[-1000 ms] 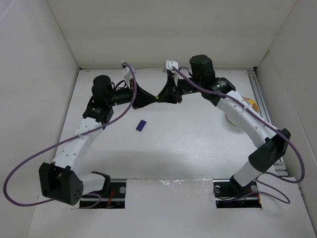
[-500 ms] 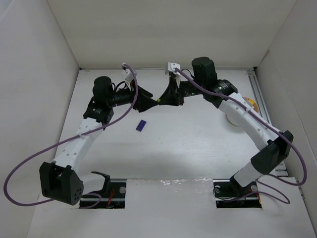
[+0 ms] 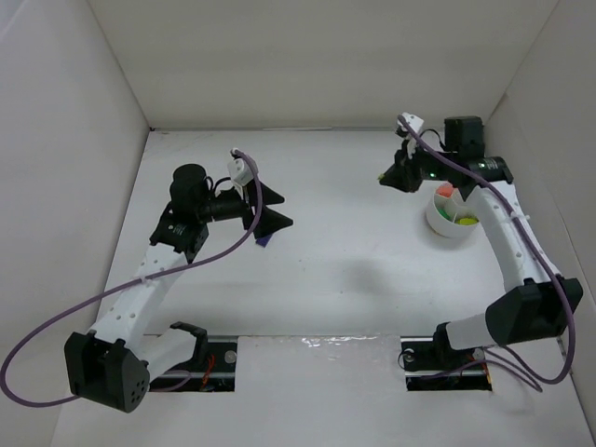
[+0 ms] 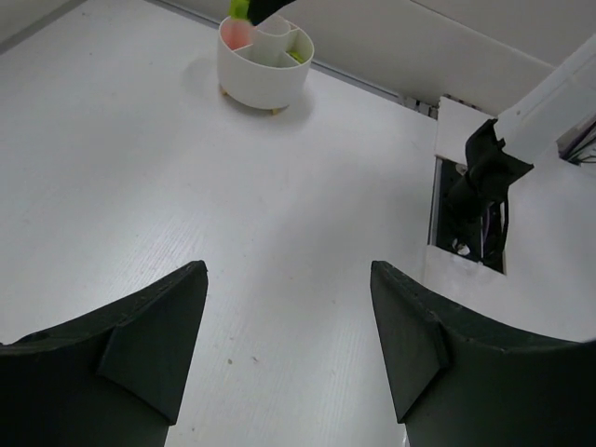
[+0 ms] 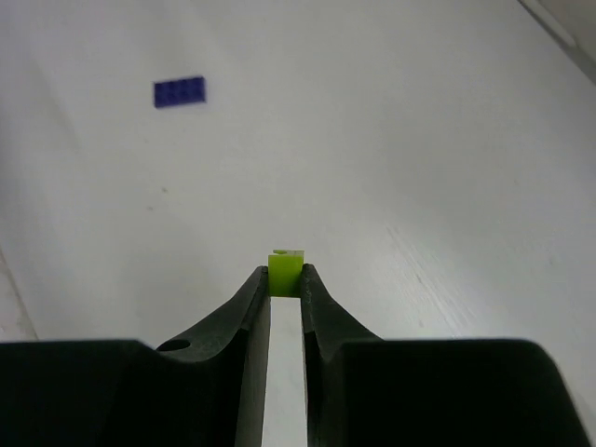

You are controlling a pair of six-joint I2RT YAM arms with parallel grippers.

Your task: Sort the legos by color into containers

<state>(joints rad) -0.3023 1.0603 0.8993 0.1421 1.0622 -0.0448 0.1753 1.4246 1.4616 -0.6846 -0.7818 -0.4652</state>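
My right gripper point(image 5: 286, 279) is shut on a tiny lime green lego point(image 5: 286, 272), pinched at the fingertips. In the top view the right gripper point(image 3: 385, 177) hovers just left of the round white bowl point(image 3: 436, 223), whose wedge containers hold an orange-red piece point(image 3: 445, 191) and yellow-green pieces point(image 3: 465, 221). A purple lego point(image 5: 180, 91) lies flat on the table, partly covered in the top view point(image 3: 264, 242) by my left gripper point(image 3: 275, 208). The left gripper point(image 4: 289, 279) stands open and holds nothing. It faces the bowl point(image 4: 264, 79) far across the table.
White walls box in the table on three sides. The arm bases sit in cut-outs at the near edge point(image 3: 205, 358). A metal rail point(image 3: 489, 177) runs along the right side behind the bowl.
The two grippers had met at the table's centre. The left one opened and drew back towards the purple lego. The right arm swung right to the bowl with the lime green lego.
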